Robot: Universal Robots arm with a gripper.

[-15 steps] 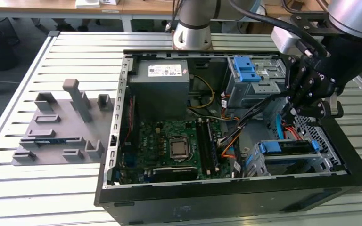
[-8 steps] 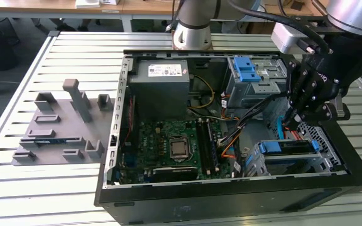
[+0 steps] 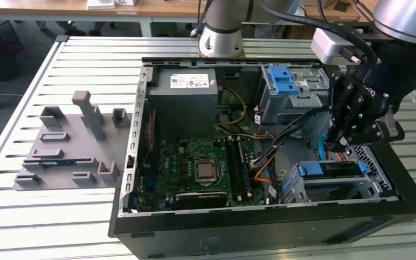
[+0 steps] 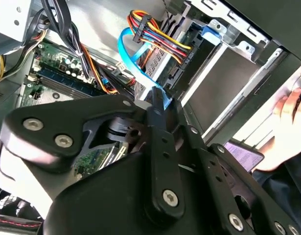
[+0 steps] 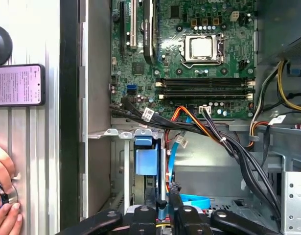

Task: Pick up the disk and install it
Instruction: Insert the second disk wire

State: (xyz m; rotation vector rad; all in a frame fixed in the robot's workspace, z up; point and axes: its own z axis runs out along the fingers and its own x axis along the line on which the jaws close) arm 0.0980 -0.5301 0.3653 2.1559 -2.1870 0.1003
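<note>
The black gripper [image 3: 338,143] hangs low inside the open computer case [image 3: 266,233], by the case's wall on the exterior view's right — its fingers look pressed together on a thin blue cable [image 4: 133,61]. The disk [image 3: 327,169] sits in a metal cage [image 3: 331,187] just below. A person's hand [image 5: 3,205] rests on the table.

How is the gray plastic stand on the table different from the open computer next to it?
The stand is plain gray with posts sticking up; the computer is a black box lying open. The stand's slots hold almost nothing; the computer is packed with a green board, wires and metal cages. The stand is smaller and lower than the computer. Both rest on the slatted table.
</note>
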